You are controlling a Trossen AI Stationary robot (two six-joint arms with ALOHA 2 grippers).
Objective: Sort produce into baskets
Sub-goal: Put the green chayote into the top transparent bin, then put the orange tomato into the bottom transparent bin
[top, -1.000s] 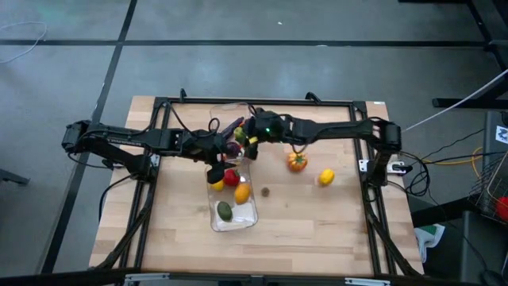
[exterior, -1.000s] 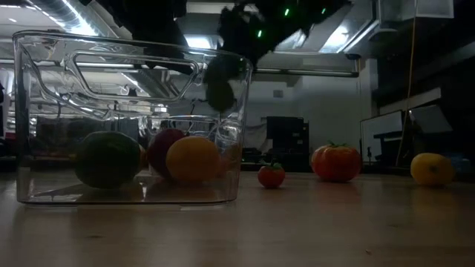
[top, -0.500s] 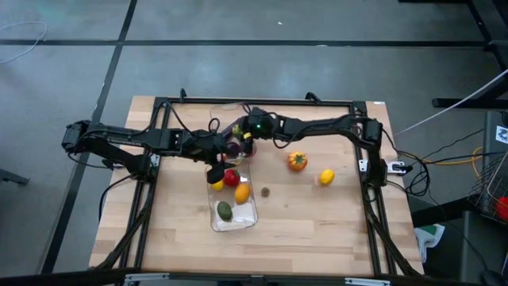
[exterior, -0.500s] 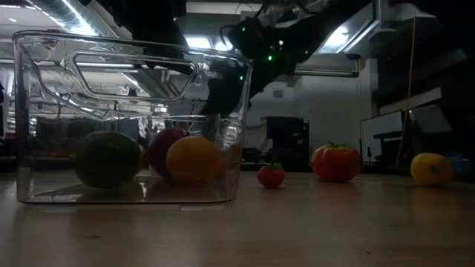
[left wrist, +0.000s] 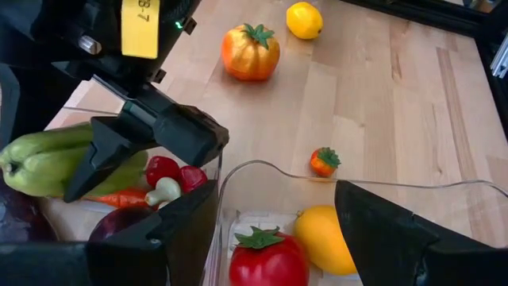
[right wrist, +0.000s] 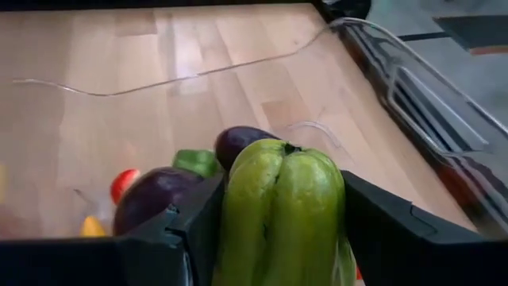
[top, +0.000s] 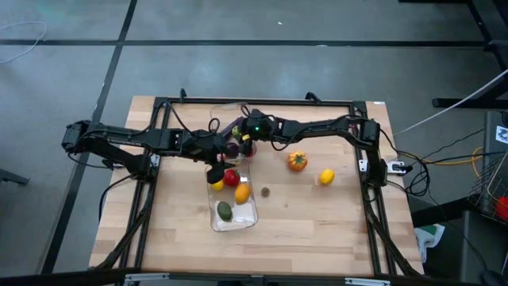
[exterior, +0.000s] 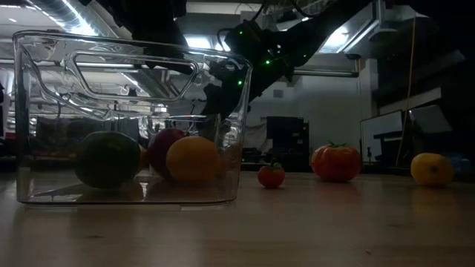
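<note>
Right gripper (right wrist: pixel 278 238) has a long green pepper (right wrist: pixel 282 210) pinched between its fingers, hanging over the far clear basket (right wrist: pixel 413 87), which looks like it holds aubergines just below. Left gripper (left wrist: pixel 274 230) sits spread wide astride the near basket (left wrist: pixel 262 171) rim, tomato (left wrist: pixel 266 258) and lemon (left wrist: pixel 325 238) right beneath it.

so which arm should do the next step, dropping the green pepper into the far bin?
Right. Its claw is already shut on the green pepper, above the far bin holding aubergines. The left claw is open and empty, straddling the near bin's rim.
</note>
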